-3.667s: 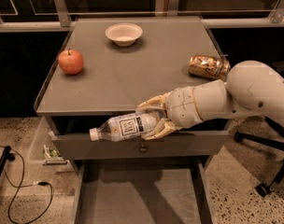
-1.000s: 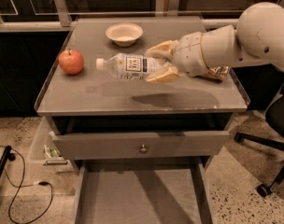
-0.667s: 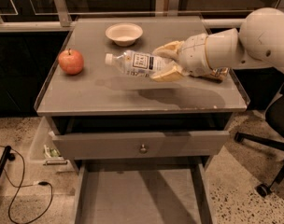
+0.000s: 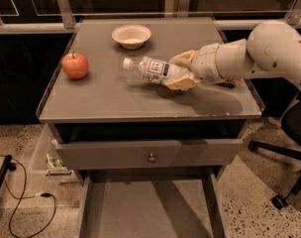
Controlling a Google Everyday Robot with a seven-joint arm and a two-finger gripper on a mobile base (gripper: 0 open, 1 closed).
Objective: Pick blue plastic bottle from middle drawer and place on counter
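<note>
Nearest me, well below the gripper and down by the floor, the middle drawer [image 4: 145, 207] stands pulled out, its flat grey floor showing. Just above it is the closed drawer panel with a round knob [image 4: 151, 157], also lower than the gripper and nearer to me.

On top, the gripper [image 4: 179, 72] hangs low over the counter [image 4: 106, 98], its two tan fingers [image 4: 182, 82] clamped around the base end of the blue plastic bottle [image 4: 151, 67]. The bottle lies on its side with its white cap pointing away from the gripper. An apple [image 4: 75, 65] sits well beyond the cap. I can't tell whether the bottle touches the surface; its shadow lies close beneath it.

To set it down well, I'd lower it gently until it rests flat and release only then. I'd then draw the gripper straight back along the arm so the bottle doesn't roll.

Farther back from the gripper, on the cap side, sits a white bowl [image 4: 131, 35].
</note>
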